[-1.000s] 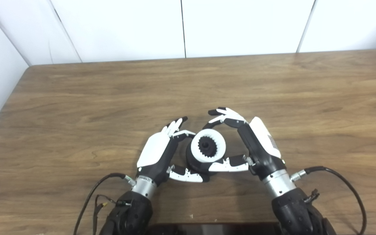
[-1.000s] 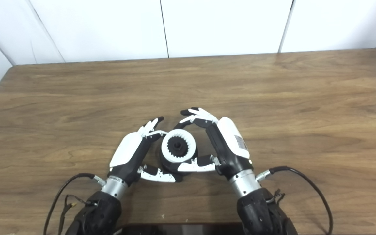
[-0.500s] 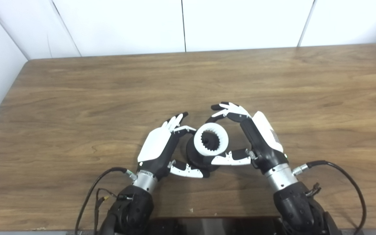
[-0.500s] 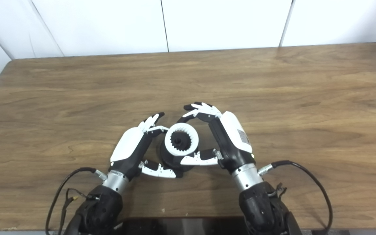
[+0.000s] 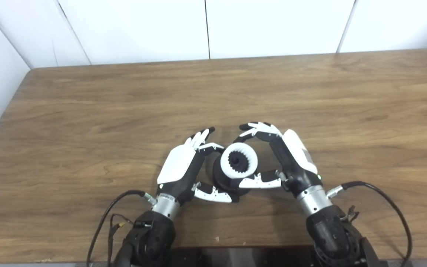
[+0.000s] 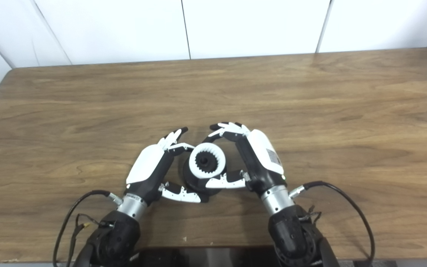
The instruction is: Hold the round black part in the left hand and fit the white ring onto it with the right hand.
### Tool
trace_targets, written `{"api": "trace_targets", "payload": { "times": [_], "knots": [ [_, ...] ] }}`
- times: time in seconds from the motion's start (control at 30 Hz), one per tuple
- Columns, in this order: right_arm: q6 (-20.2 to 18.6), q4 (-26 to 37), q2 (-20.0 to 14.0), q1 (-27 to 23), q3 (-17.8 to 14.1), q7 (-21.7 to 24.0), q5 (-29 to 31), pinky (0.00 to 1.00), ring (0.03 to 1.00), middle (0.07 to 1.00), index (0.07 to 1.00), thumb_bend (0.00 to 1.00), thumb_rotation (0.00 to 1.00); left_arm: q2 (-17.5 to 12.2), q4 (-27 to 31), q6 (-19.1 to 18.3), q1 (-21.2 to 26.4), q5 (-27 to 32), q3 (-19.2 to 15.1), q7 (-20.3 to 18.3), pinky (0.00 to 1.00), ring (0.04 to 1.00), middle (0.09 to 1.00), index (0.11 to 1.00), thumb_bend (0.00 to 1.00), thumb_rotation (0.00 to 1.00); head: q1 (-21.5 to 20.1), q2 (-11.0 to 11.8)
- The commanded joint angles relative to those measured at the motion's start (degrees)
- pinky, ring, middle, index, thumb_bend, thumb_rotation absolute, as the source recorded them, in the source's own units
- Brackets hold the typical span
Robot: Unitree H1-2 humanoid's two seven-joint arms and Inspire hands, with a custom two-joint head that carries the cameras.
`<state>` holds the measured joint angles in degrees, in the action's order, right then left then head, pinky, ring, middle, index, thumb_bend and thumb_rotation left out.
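The round black part (image 5: 220, 180) rests on the wooden table (image 5: 310, 92), near the front edge. My left hand (image 5: 182, 167) cups it from the left, thumb under its near side and one finger against its far side, so it is shut on the part. The white ring (image 5: 253, 167), toothed on the inside, is held just above the black part, not yet down around its black toothed hub (image 5: 235, 160). My right hand (image 5: 293, 155) is shut on the ring from the right, with its thumb (image 5: 260, 182) on the near rim and its fingers (image 5: 260, 129) arched over the far rim.
A black cable (image 5: 384, 193) loops from the right wrist and another (image 5: 104, 215) from the left wrist. A dark flat thing (image 5: 235, 256) lies at the table's front edge. White wall panels (image 5: 206, 29) rise behind the table's far edge.
The view shifted early on. Since half a second ago my right hand and the white ring have come down and are lower, but still above the black part. The left hand has held still.
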<state>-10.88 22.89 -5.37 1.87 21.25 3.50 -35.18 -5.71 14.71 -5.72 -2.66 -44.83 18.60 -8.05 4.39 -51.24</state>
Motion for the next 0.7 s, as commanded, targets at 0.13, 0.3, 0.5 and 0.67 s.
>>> {"api": "trace_targets", "payload": {
  "times": [0.13,0.3,0.5,0.67],
  "knots": [
    [1.75,-0.27,2.42,-1.21,0.69,-0.92,-0.60,0.99,0.897,0.817,0.483,0.52,0.14,0.31,2.42,0.39,1.54,-0.21,0.14,0.69,1.00,1.000,1.000,0.600,0.90,0.28,0.43,-0.18],
    [1.97,-0.67,2.48,-1.47,1.51,-1.03,-1.22,0.97,0.894,0.817,0.483,0.52,0.14,0.45,2.22,0.46,1.71,-0.08,0.16,0.79,1.00,1.000,1.000,0.599,0.91,0.28,0.59,-0.27],
    [1.60,-0.73,2.88,-2.02,2.14,-0.44,-1.51,0.95,0.893,0.816,0.483,0.52,0.14,0.57,2.48,0.15,1.70,-0.23,0.27,0.57,1.00,1.000,1.000,0.598,0.91,0.28,0.69,-0.39],
    [1.65,-0.75,2.35,-2.26,2.25,-0.01,-1.90,0.94,0.893,0.818,0.483,0.52,0.14,0.66,2.51,0.01,1.78,-0.22,0.27,0.65,1.00,1.000,1.000,0.597,0.91,0.29,0.80,-0.53]
  ]
}}
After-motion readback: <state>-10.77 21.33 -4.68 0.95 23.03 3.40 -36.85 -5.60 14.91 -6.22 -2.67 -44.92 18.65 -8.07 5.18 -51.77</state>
